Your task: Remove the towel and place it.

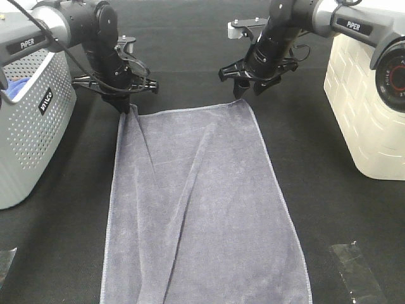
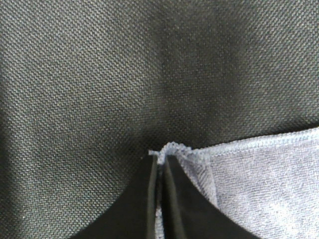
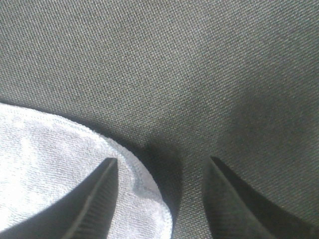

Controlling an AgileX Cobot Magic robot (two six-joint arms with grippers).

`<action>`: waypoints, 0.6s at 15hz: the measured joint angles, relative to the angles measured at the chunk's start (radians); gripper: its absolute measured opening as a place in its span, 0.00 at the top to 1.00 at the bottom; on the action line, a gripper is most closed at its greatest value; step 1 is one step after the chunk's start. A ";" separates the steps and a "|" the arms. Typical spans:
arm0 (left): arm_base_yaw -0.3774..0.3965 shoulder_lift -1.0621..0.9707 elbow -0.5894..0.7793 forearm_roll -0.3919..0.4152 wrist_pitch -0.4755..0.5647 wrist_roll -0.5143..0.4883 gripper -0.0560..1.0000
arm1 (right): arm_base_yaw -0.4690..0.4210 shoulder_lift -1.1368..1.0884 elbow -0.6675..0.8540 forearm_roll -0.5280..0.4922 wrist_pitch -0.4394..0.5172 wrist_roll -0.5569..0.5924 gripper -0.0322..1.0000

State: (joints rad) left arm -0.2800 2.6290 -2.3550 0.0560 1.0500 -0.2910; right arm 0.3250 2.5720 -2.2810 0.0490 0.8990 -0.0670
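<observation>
The slate-grey towel (image 1: 202, 209) lies spread lengthwise on the black table, with long creases running down it. My left gripper (image 1: 124, 106) is shut on the towel's far left corner, which is gathered into a small peak. In the left wrist view the two fingers (image 2: 172, 199) press together on the hemmed corner of the towel (image 2: 259, 184). My right gripper (image 1: 247, 93) hovers open just over the far right corner. In the right wrist view its fingers (image 3: 99, 199) stand well apart above the rounded corner of the towel (image 3: 50, 164), gripping nothing.
A grey perforated basket (image 1: 31, 133) holding a bright blue cloth (image 1: 15, 88) stands at the left edge. A white ribbed container (image 1: 361, 114) stands at the right. Clear plastic scraps (image 1: 355, 269) lie near the front right and front left corners.
</observation>
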 joint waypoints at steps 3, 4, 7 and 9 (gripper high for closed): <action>0.000 0.000 0.000 -0.001 -0.004 0.000 0.94 | 0.000 0.055 0.000 -0.004 0.017 0.003 0.55; 0.000 0.000 0.000 -0.001 -0.004 0.000 0.94 | 0.000 0.056 0.000 -0.004 0.017 0.009 0.65; 0.000 0.000 0.000 -0.001 -0.007 0.000 0.94 | 0.000 0.057 0.000 0.000 0.012 0.012 0.93; 0.000 0.000 0.000 -0.001 -0.007 0.022 0.94 | 0.000 0.054 0.000 -0.013 0.016 0.014 0.97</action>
State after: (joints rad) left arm -0.2800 2.6290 -2.3550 0.0550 1.0430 -0.2690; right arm 0.3250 2.6260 -2.2810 0.0360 0.9150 -0.0530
